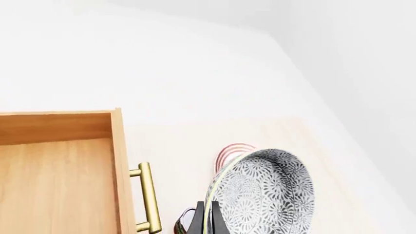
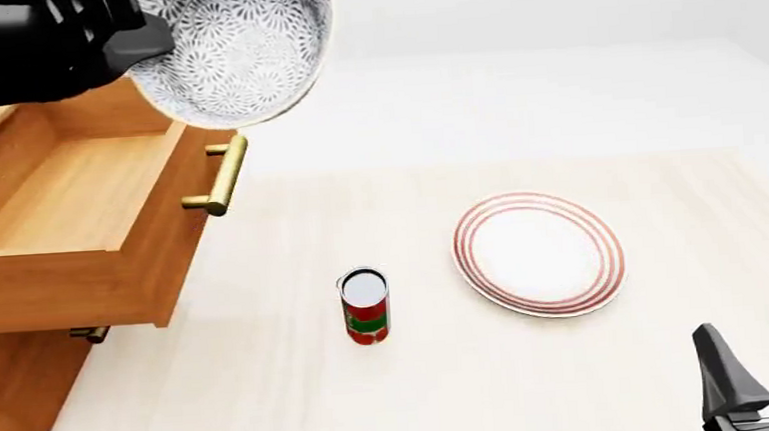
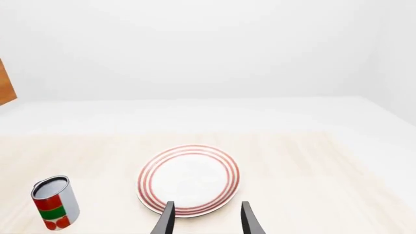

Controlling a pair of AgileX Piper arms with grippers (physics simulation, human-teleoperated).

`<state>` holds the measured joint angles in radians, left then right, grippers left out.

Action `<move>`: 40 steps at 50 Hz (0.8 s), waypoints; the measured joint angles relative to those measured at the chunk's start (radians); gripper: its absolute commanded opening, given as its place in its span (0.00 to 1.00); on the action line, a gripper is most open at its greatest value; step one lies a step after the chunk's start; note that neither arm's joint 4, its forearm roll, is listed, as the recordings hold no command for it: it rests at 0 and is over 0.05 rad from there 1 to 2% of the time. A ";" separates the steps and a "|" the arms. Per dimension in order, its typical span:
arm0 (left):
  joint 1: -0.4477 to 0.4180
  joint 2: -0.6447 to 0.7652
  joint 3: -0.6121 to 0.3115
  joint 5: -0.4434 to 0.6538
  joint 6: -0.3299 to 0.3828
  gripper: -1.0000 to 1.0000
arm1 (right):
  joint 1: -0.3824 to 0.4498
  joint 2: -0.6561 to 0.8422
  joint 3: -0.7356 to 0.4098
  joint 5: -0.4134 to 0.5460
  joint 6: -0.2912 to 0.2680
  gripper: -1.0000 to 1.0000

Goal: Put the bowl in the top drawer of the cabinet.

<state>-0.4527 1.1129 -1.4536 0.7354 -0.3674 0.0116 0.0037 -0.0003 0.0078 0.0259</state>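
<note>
Brown wood makes up the cabinet (image 2: 14,388) at the far left, and its top drawer (image 2: 76,194) is pulled out, open and bare inside, with a brass bar handle (image 2: 222,175) on its front. The left gripper (image 1: 206,222) pinches the rim of the bowl (image 2: 234,49) and holds it up in the air, tipped on its side, over the front corner of the drawer by the handle. The bowl is round and deep, white with tiny blue-grey flowers all over and a pale rim. Next on the pale table (image 2: 276,402) stands a little red and green can (image 2: 365,307). Then comes a flat white plate (image 2: 538,253) with red rings. Last, the right gripper (image 2: 757,358) hangs low with its fingers spread apart, holding nothing.
</note>
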 measured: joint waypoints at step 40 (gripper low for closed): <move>0.203 -0.060 -0.085 0.131 0.033 0.00 | 0.000 -0.001 0.000 -0.001 0.000 1.00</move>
<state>-0.2499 1.0529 -1.5391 0.8659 -0.3339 0.0115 0.0031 -0.0001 0.0073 0.0259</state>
